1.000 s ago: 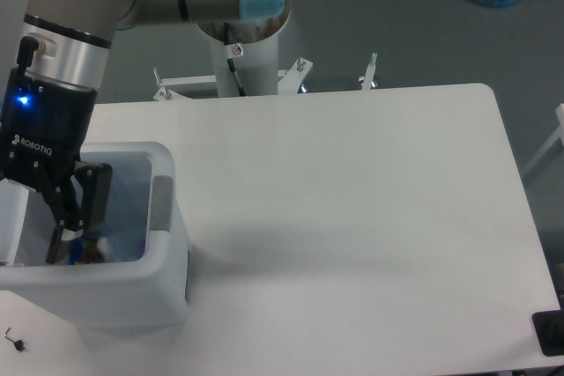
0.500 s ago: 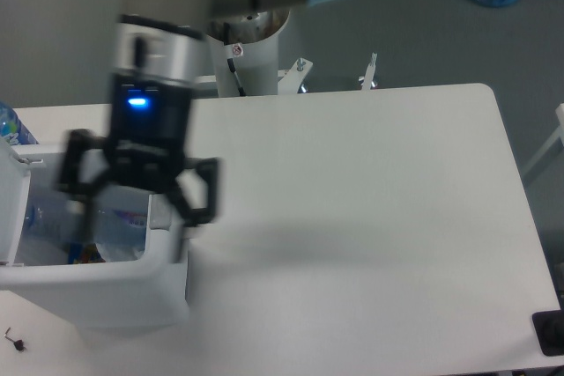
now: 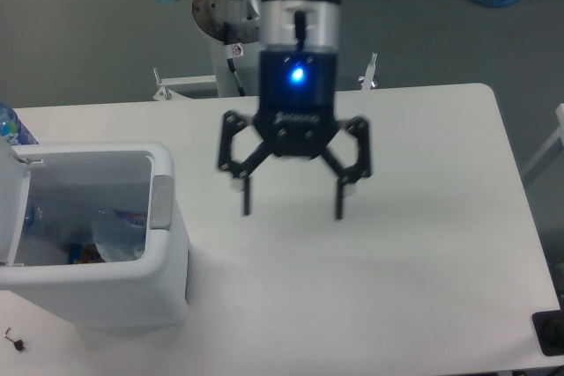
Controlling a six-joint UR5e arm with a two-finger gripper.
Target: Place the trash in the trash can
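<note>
A: Trash point(image 3: 115, 237): clear crumpled plastic, lying low inside the trash can point(image 3: 132, 292) at the table's left edge. Only pale folds and a bit of coloured print show through the opening; separate pieces cannot be told apart from here.

B: Handling class?

A: Judged light, soft, springy. Thin film gives under a pinch and slips between hard pads. A crushed bottle would be best taken across a creased flank or at the neck below the cap, where it is stiffest; a wrapper at a bunched fold, not a flat face. None of that looks needed now, since no clear plastic shows on the table point(image 3: 414, 182).

B: Container?

A: White boxy bin, rounded corners, grey latch tab point(image 3: 162, 203) on the right rim, top open. Lid not clearly seen; a white edge shows at the far left.

B: Tool?

A: Gripper point(image 3: 292, 213), fingers spread wide and pointing down, nothing between them. It hangs above the middle of the table, well apart from the bin. Blue status light on the body.

B: Status?

A: Judged done or nearly so: the plastic is in the bin, and the tool is empty.
</note>
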